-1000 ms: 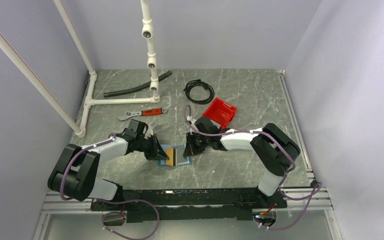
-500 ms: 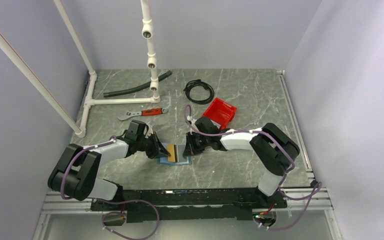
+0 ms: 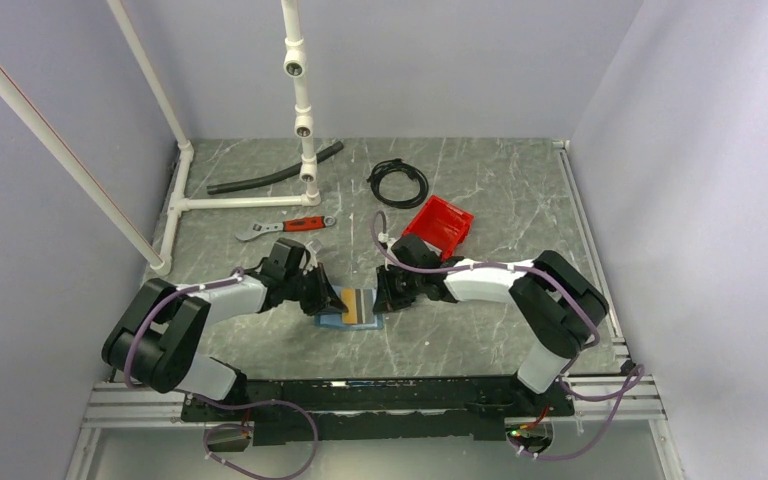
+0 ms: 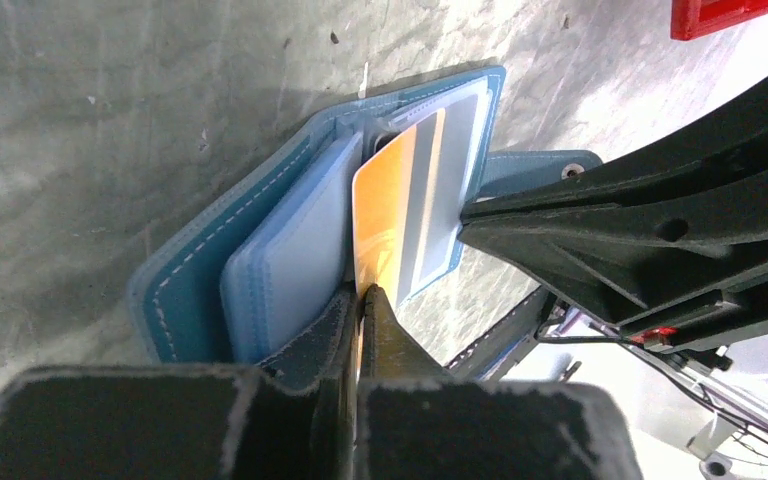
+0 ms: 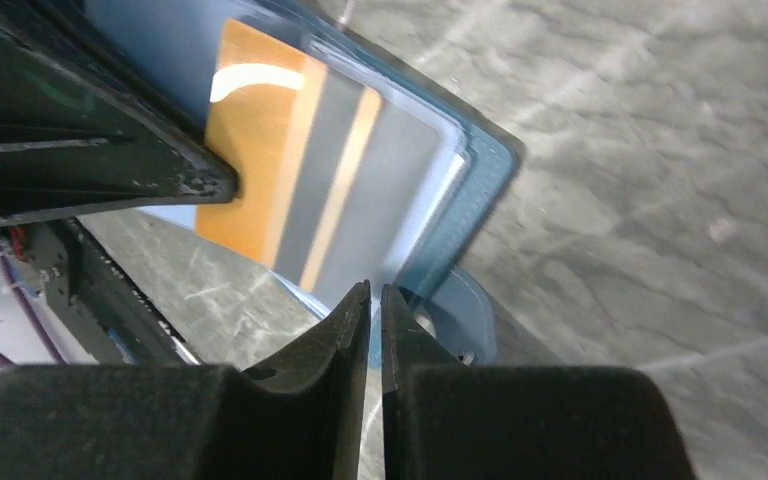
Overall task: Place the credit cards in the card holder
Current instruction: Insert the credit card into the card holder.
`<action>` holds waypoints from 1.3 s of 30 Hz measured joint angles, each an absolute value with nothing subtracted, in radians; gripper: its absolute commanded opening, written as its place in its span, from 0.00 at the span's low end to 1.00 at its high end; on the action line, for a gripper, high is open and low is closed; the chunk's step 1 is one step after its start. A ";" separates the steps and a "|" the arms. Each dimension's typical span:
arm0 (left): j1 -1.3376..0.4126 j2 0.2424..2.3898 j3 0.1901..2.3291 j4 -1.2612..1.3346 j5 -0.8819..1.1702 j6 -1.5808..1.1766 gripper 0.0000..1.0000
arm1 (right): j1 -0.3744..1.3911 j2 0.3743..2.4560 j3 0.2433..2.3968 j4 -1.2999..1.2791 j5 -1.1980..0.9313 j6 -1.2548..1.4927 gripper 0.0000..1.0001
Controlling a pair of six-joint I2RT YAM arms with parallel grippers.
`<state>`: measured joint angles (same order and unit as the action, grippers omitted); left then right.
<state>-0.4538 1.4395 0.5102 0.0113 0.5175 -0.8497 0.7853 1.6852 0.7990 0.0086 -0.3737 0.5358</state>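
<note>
Left gripper (image 3: 326,299): It has moved right and slightly away from me over the last second. In the left wrist view (image 4: 362,300) it is pressed together on the near end of the tan-orange card (image 4: 388,215).

Tan-orange card: 1 second ago it lay left of the holder's middle. Now its far end is tucked in among the clear pockets (image 4: 290,240), and only the near part sticks out toward the left gripper. From above (image 3: 348,304) it sits over the holder.

Grey band (image 4: 425,190): It lies just right of the orange. I cannot tell if it is a stripe on this card or the second card already in a pocket.

Card holder (image 3: 335,323): It is open and flat on the surface (image 3: 460,340), between the 2 grippers. It has barely moved with the push. The blue cover (image 4: 200,270) spreads to the left of the pockets.

Right gripper (image 3: 385,297): It is at the holder's right edge. In the right wrist view (image 5: 370,292) a thin slit separates the fingers. I cannot tell whether it is pinching the blue edge or has just let go.

Meaning for the task: I judge that 1 card is partly seated. It likely needs a further push before I release it.
</note>
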 measured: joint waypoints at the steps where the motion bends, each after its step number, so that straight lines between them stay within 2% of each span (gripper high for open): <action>1: -0.458 1.440 0.518 0.001 0.512 -0.844 0.08 | 0.785 1.677 0.799 -0.013 -0.357 0.530 0.14; 5: -0.481 1.449 0.543 -0.033 0.483 -0.830 0.18 | 0.785 1.656 0.797 -0.061 -0.321 0.522 0.16; 10: -0.542 1.476 0.587 -0.075 0.419 -0.825 0.41 | 0.785 1.656 0.796 -0.066 -0.318 0.519 0.14; 18: -0.685 1.505 0.703 -0.168 0.268 -0.824 0.57 | 0.776 1.666 0.796 -0.062 -0.341 0.524 0.04; 28: -0.765 1.503 0.744 -0.202 0.177 -0.758 0.80 | 0.772 1.669 0.795 -0.059 -0.346 0.527 0.03; 31: -0.779 1.507 0.767 -0.220 0.148 -0.751 0.84 | 0.773 1.669 0.795 -0.057 -0.346 0.527 0.04; 39: -0.785 1.510 0.772 -0.203 0.095 -0.763 0.83 | 0.776 1.672 0.795 -0.047 -0.346 0.527 0.04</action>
<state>-0.7845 1.5105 0.7715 -0.2028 0.0952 -0.7628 0.7757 1.6722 0.7952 -0.0475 -0.3462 0.5274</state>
